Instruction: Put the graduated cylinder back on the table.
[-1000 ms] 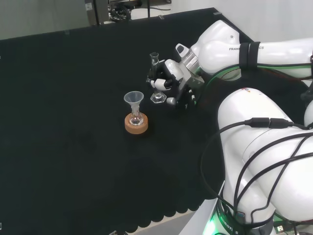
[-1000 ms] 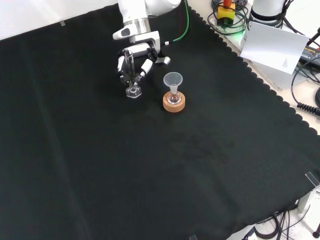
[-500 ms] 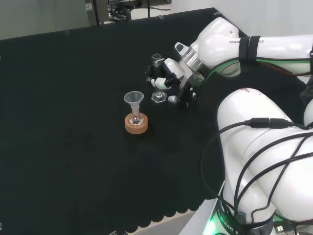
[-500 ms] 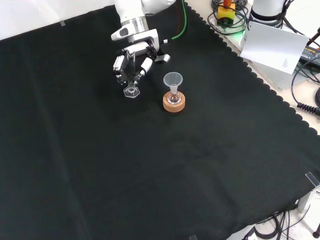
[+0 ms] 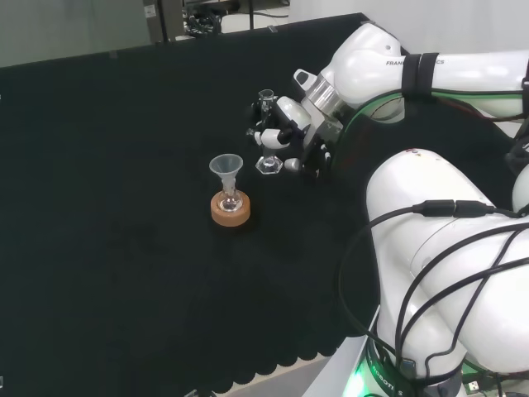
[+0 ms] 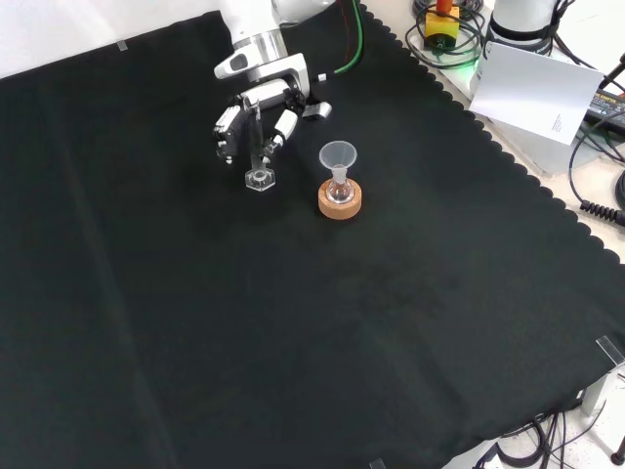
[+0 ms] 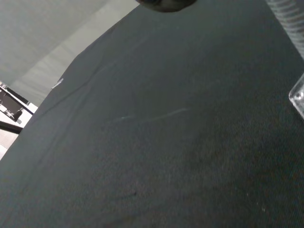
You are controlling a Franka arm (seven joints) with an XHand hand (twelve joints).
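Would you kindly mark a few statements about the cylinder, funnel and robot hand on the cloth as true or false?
1. The clear glass graduated cylinder stands upright on the black cloth. True.
2. The robot hand is far from the cylinder. False: its fingers flank it.
3. A clear funnel sits over a round cork stand. True.
4. The cylinder lies on its side. False: it is upright on its base.

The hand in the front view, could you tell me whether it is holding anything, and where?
Nothing: the hand has its fingers spread on either side of the upright cylinder, which stands on the cloth.
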